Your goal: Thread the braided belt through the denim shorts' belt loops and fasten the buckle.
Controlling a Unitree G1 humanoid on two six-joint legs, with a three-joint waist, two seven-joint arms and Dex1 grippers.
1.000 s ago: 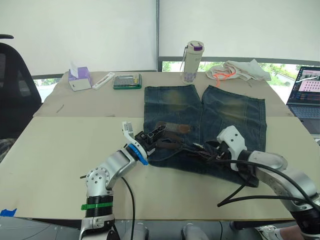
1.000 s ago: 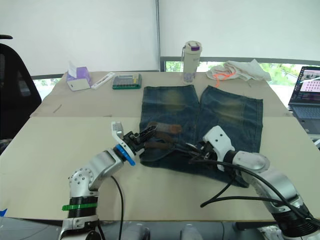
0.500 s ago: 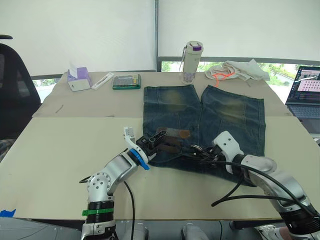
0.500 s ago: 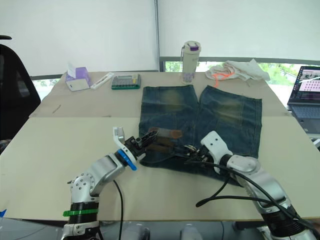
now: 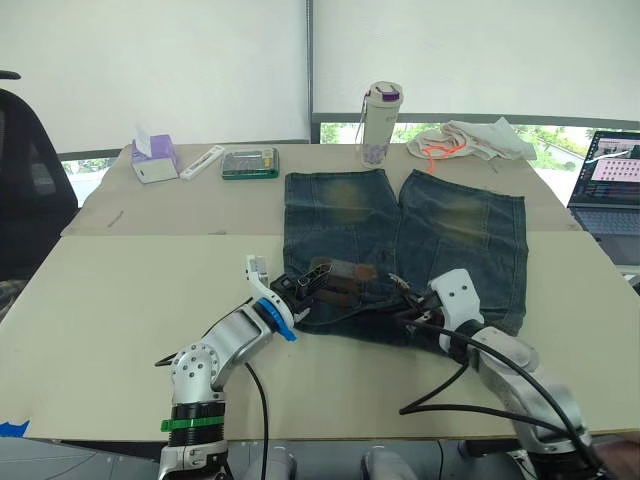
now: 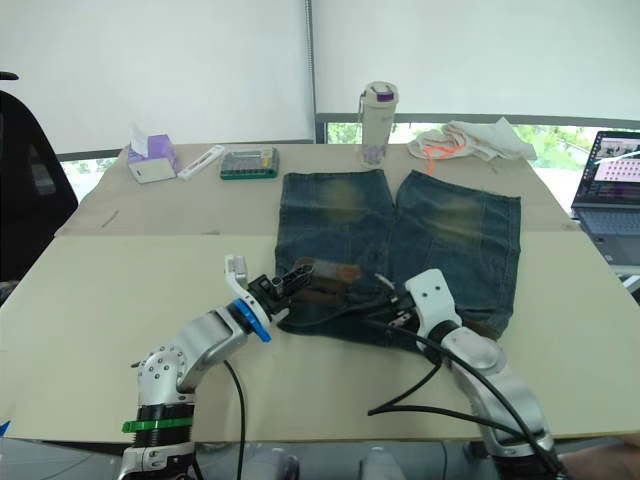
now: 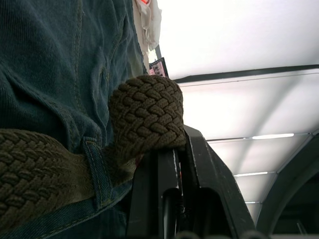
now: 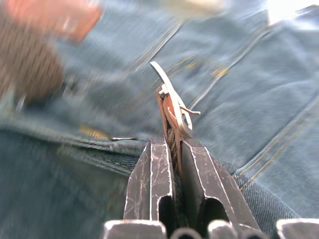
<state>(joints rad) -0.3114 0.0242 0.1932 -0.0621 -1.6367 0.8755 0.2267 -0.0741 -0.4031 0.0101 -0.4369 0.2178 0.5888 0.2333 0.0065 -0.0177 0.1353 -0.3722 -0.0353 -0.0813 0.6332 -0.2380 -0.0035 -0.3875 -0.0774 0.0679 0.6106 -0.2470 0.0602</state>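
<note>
We pinch the limp, grippy braided belt in our left gripper and its rigid buckle edge-on in our right gripper, judging the soft denim shorts prone to bunch.

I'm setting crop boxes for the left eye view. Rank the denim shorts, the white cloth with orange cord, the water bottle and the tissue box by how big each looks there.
Largest to smallest:
1. denim shorts
2. white cloth with orange cord
3. water bottle
4. tissue box

The bottle and tissue box look close in area, so their order is unsure.

a bottle, calculator, tissue box and laptop line the table's far side.
</note>
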